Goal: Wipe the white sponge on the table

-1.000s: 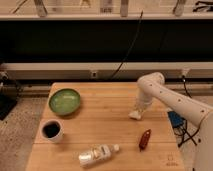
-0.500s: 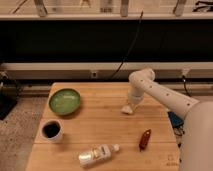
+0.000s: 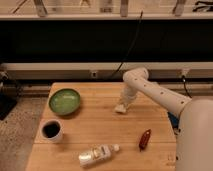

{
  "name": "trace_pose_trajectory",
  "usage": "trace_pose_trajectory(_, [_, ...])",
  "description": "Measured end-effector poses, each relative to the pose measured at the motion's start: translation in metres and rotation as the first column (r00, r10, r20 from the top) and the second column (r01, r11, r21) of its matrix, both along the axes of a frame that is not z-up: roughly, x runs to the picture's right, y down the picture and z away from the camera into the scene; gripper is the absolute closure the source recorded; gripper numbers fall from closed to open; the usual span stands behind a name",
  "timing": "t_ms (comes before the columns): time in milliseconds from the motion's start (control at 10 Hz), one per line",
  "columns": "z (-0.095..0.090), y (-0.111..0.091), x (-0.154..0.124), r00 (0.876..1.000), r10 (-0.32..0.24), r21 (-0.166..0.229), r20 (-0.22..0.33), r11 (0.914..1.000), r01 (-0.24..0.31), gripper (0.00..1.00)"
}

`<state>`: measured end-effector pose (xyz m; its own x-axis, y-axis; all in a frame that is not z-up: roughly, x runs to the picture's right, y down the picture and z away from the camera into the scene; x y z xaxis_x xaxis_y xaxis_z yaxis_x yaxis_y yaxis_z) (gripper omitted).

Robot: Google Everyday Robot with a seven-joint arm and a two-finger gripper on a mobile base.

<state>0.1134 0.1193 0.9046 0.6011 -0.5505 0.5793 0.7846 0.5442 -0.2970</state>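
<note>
The white sponge (image 3: 120, 108) is a small off-white pad lying flat on the light wooden table (image 3: 95, 125), just right of its middle. My gripper (image 3: 124, 103) reaches down from the white arm at the right and is shut on the sponge, pressing it onto the tabletop. The arm's wrist hides the top of the sponge.
A green bowl (image 3: 64, 101) sits at the table's back left. A white mug (image 3: 51, 130) of dark liquid stands in front of it. A clear bottle (image 3: 97, 155) with a white cap lies near the front edge. A small red-brown object (image 3: 144, 139) lies at the front right.
My gripper has slid the sponge leftward and slightly toward the back across the table. The arm's elbow has swung left with it.
</note>
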Motion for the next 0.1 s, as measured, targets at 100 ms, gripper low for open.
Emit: trace_pose_trajectory(100, [-0.0039,0.0068,-0.0066,1.000,-0.014,-0.006,0.020,0.9999,0.014,0.98])
